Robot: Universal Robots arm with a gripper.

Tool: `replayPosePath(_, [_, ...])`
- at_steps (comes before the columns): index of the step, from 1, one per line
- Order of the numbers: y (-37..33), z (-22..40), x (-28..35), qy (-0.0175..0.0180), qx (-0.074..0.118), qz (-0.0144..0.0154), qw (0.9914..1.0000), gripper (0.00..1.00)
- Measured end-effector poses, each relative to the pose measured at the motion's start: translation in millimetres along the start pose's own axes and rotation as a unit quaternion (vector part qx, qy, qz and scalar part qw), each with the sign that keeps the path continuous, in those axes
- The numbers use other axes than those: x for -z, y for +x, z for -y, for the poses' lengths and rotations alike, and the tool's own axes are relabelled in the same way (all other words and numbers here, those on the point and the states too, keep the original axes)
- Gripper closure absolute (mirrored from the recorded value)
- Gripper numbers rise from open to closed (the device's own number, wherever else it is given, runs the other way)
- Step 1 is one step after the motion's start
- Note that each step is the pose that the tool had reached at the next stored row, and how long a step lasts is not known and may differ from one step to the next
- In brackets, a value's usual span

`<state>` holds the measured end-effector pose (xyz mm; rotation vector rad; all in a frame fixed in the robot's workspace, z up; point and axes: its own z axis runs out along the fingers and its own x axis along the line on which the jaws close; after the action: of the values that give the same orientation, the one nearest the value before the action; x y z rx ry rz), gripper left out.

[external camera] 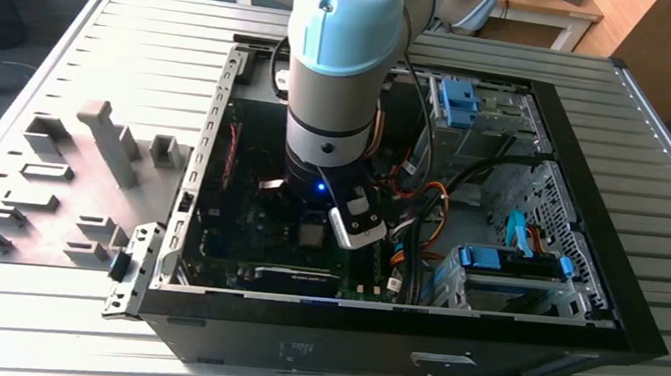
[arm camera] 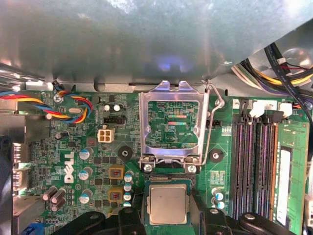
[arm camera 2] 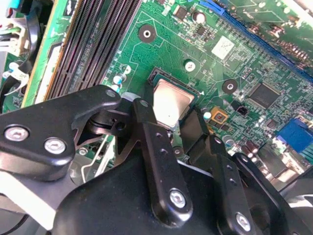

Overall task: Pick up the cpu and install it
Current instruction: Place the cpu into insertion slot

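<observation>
A blue-and-grey robot arm [external camera: 338,80] reaches into an open black PC case [external camera: 612,326] on a slatted grey metal desk [external camera: 629,112], with grey floor [external camera: 51,4] beyond. The small silver-grey square cpu [arm camera: 168,203] [arm camera 2: 171,100] lies in the green motherboard [arm camera: 98,161] socket, the black pincer [arm camera: 169,214] astride it, closed on it.

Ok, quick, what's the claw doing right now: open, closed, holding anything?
Claw: closed on the cpu, low over the green motherboard.
</observation>
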<state>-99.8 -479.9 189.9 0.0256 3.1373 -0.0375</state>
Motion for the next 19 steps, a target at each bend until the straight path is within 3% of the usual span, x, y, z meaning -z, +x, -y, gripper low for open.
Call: replayPosePath(19, [0.0,0.0,-0.6,0.0,0.011,0.0002,0.99994,0.54])
